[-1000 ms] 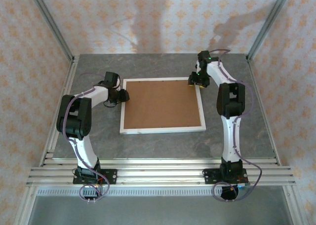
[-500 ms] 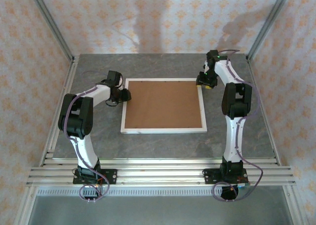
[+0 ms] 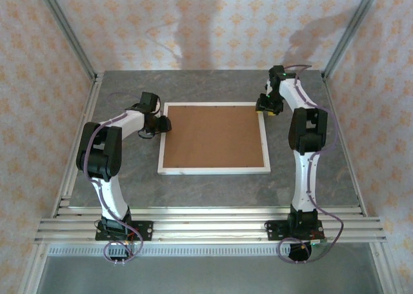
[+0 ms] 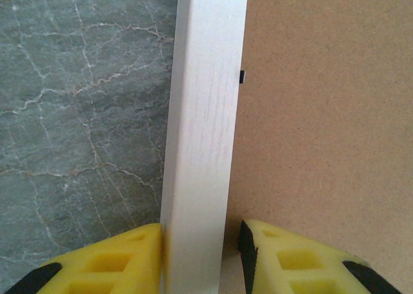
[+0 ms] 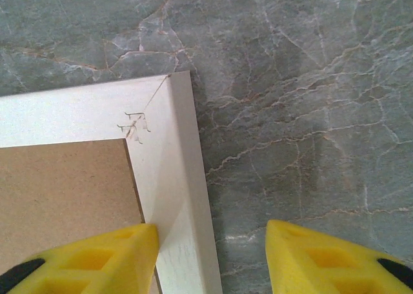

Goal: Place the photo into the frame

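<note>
The large white rectangular picture frame lies on the grey marbled counter, with a plain brown backing board seated inside it. Left jaws straddle its left rail. Right jaws stand released astride its far-right corner. Likely a two-armed lift is in hand, so both must pinch squarely first.

Soft, warm, even light comes from the near side, with no glare or blown-out patches. In the overhead view, blurred grey shadows of the arms lie on the patterned back wall. That picture is slightly soft, and its corner posts lean outward. The wrist views are sharp: veins in the desk and grain on the white frame read clearly. In the right wrist view a narrow dim shadow edges the frame.
</note>
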Available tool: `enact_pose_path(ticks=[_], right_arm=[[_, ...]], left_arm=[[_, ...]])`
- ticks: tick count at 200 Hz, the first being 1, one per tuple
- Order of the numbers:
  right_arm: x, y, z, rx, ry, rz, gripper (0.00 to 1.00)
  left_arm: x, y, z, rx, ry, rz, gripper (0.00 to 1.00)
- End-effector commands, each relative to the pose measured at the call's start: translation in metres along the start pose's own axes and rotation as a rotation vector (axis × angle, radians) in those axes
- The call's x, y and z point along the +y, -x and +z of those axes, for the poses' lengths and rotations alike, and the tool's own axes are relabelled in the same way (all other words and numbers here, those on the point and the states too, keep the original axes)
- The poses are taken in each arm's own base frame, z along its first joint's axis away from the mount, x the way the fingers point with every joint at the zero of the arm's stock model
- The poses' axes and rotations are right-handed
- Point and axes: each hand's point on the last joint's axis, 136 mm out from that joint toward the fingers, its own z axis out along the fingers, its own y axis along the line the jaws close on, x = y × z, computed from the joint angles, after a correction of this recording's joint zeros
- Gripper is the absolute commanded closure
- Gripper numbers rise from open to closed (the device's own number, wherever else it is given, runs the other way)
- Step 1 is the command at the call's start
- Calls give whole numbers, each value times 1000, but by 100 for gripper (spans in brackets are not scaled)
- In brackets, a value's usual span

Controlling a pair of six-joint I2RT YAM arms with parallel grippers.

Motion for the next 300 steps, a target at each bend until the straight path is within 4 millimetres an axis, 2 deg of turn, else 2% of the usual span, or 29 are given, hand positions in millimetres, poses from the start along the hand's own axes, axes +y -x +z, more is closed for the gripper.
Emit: enact_pose_path(ticks=[1,17,64,103,129,147,168,197,210,255,271,300], right_arm=[[-15,-22,41,112,-50,-4,50],[-13,-32,49,159,-49,-22,46],[-3,-43,50,224,-205,-167,30],[15,-47,49,234,-165,-175,24],[17,-46,50,232,-177,-183,22],[28,-47,50,237,-108,-178,22],[49,-41,43,214,31,-146,23],[58,-21,14,107,114,-103,25],[51,-13,-2,64,107,-82,26],[8,1,-56,-101,-21,-17,29],[-2,3,-61,-118,-46,-11,30],[-11,9,-50,-107,-73,-5,31]], left_arm=[[12,-33,15,126,59,17,65],[11,-33,15,125,54,19,65],[5,-32,17,124,30,9,65],[4,-35,17,127,25,10,65],[4,-35,16,126,22,12,65],[3,-34,16,122,19,12,65],[3,-33,14,120,19,11,65],[5,-32,11,111,35,11,65],[7,-31,10,106,42,8,65],[10,-28,8,95,56,2,65],[10,-26,7,91,56,3,65],[9,-25,7,91,54,5,65]])
